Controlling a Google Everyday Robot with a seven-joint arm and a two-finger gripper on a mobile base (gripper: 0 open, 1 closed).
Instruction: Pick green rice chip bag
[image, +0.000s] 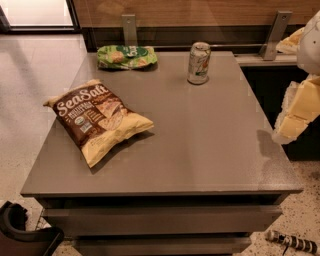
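Note:
The green rice chip bag (127, 56) lies flat at the far left edge of the grey table (200, 150); it is bright green with pictures of tan chips. My gripper (298, 111) shows as cream-coloured parts at the right edge of the view. It hangs beside the table's right side, far from the bag, with nothing seen in it.
A larger brown-and-cream "Sea Salt" chip bag (97, 120) lies on the table's left half. A silver drink can (199, 62) stands upright at the far middle, right of the green bag. A wooden wall with metal brackets (129, 29) runs behind the table.

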